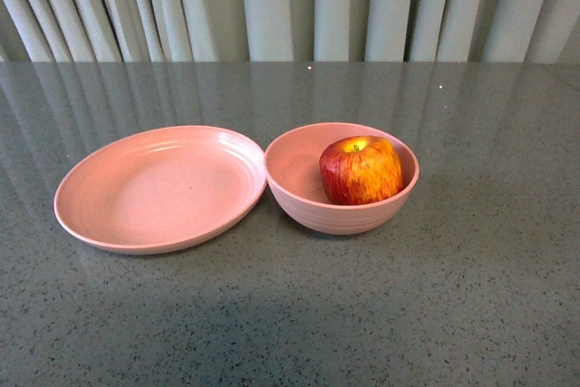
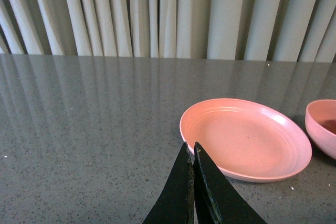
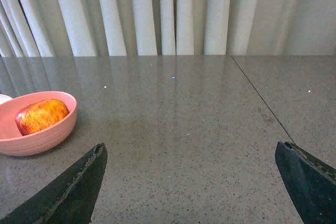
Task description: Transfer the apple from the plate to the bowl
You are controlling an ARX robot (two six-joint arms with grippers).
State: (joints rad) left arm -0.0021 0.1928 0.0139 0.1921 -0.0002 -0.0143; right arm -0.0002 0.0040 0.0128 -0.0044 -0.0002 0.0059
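The red apple (image 1: pixel 360 170) with yellow streaks sits inside the deep pink bowl (image 1: pixel 299 197), right of the shallow pink plate (image 1: pixel 159 189), which holds nothing. Bowl and plate rims touch or nearly touch. Neither gripper shows in the front view. In the left wrist view my left gripper (image 2: pixel 190 148) is shut and empty, its tips just short of the plate (image 2: pixel 245 138); the bowl's edge (image 2: pixel 320 126) shows beyond. In the right wrist view my right gripper (image 3: pixel 191 150) is open wide and empty over bare table, off to the side of the bowl (image 3: pixel 42 135) holding the apple (image 3: pixel 41 115).
The grey speckled table (image 1: pixel 471 296) runs back to pale pleated curtains (image 1: pixel 299 2). A thin seam (image 3: pixel 260 100) crosses the tabletop in the right wrist view.
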